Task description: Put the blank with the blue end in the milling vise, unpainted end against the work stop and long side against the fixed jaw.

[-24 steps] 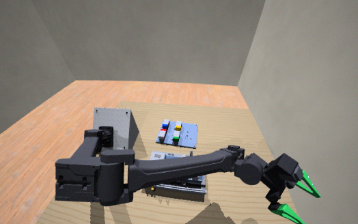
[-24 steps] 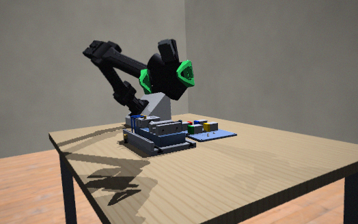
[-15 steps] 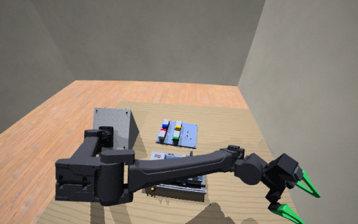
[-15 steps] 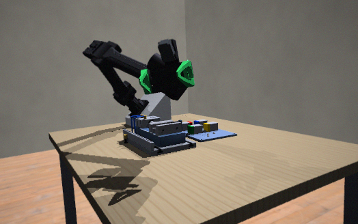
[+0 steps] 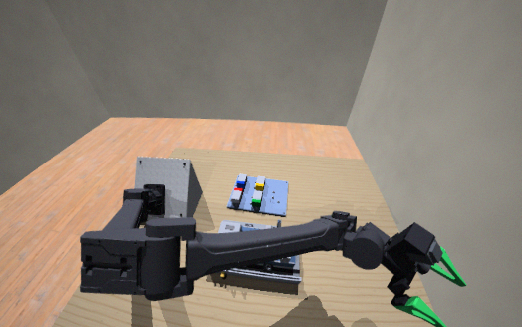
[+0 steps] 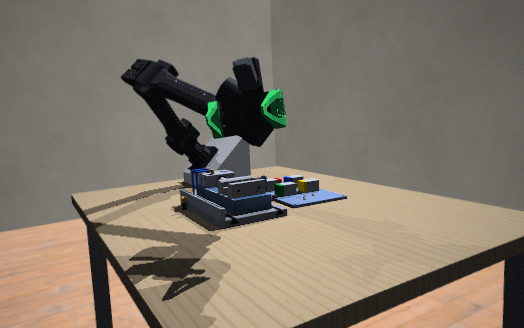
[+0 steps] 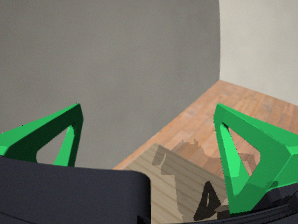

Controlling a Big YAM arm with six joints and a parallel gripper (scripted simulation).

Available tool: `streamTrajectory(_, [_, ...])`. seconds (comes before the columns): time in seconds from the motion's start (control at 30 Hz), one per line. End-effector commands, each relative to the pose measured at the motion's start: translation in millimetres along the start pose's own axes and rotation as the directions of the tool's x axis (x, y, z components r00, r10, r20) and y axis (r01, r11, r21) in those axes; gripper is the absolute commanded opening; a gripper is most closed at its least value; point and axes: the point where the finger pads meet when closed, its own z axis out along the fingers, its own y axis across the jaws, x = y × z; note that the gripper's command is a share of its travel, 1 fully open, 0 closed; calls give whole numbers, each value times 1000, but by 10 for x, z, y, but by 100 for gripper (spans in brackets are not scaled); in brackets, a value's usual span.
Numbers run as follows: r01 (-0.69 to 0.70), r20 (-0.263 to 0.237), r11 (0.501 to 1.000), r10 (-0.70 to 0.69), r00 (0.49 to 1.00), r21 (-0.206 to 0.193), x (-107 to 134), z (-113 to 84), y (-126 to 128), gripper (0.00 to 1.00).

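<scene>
The blank with the blue end lies on the blue plate at its far left, also seen in the exterior view. Blanks with red, yellow and green ends lie beside it on the plate. The milling vise stands in front of the plate, partly hidden by my arm; it also shows in the exterior view. My gripper is open and empty, raised high in the air and well to the right of the vise, pointing away from the table. Its green fingers frame wall, floor and a corner of the table.
A grey wedge-shaped stand sits behind the arm's base. The right wall is close to the gripper. The table's edge runs along the near side.
</scene>
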Motion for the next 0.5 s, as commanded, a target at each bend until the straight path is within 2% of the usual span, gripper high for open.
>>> streamTrajectory(0.0, [-27,5,998,28,1000,-50,-328,-99,180,100])
streamTrajectory(0.07, [-22,-8,996,22,1000,-82,-391,-114,299,100])
streamTrajectory(0.17, [8,-55,984,-18,998,-176,-380,-281,608,100])
streamTrajectory(0.23, [33,-93,965,-59,994,-260,-348,-464,883,100])
streamTrajectory(0.3, [33,-93,965,-59,994,-260,-348,-464,883,100])
streamTrajectory(0.33, [44,-111,953,-81,991,-301,-296,-544,1113,100])
streamTrajectory(0.37, [51,-124,938,-99,987,-343,-409,-629,1150,100])
streamTrajectory(0.4, [72,-149,911,-143,978,-407,-346,-840,1280,100])
streamTrajectory(0.47, [93,-175,856,-209,962,-509,-376,-1134,1560,100])
